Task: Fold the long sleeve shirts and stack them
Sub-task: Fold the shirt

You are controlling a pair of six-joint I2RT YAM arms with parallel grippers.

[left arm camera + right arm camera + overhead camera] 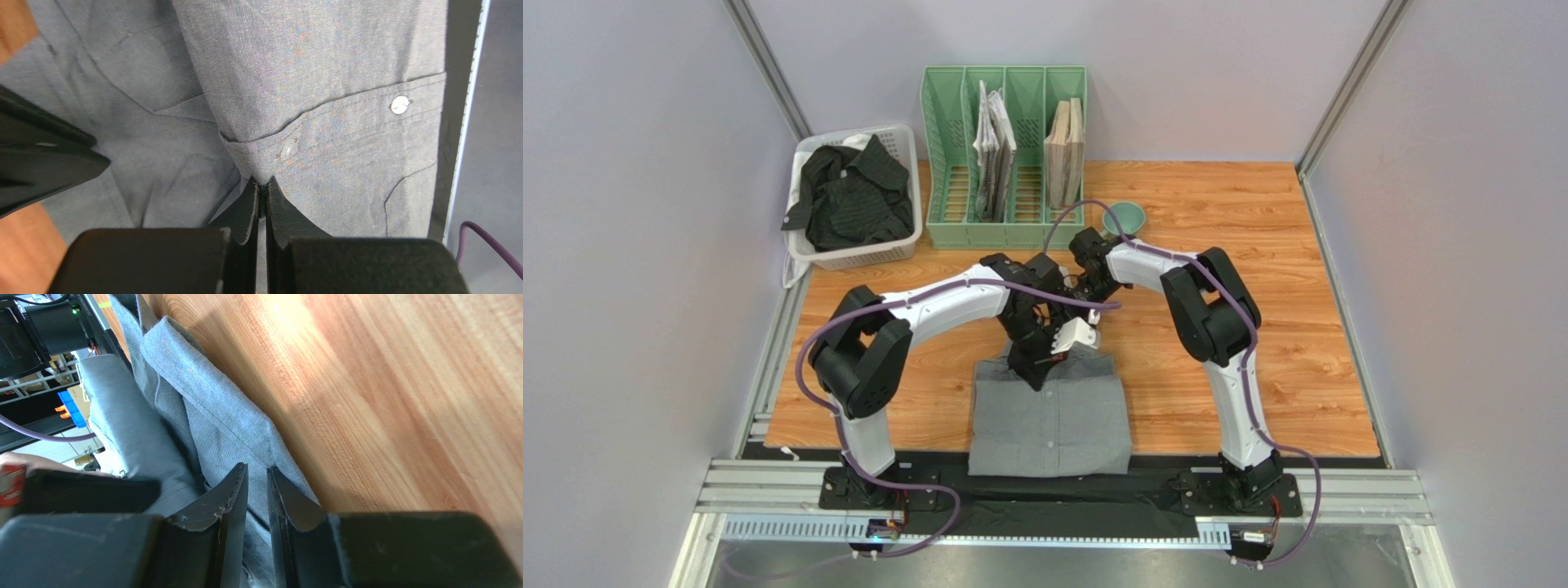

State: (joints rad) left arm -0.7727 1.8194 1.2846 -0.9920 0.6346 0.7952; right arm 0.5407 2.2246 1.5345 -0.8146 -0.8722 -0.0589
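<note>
Now, left gripper (262, 185): I see it pinched closed on the grey shirt (1051, 423).
right gripper (258, 473): narrowly parted astride its edge.

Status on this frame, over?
Left gripper shut, pinching front of grey shirt. Right gripper nearly closed at its edge, grip unclear. Black shirt in basket.

Black-and-white arms (940, 297) — purple cables (803, 374)

Top view: grey shirt (1051, 423) far end hidden under both arms. Right claw (258, 468): grip on cloth indeterminate.
</note>
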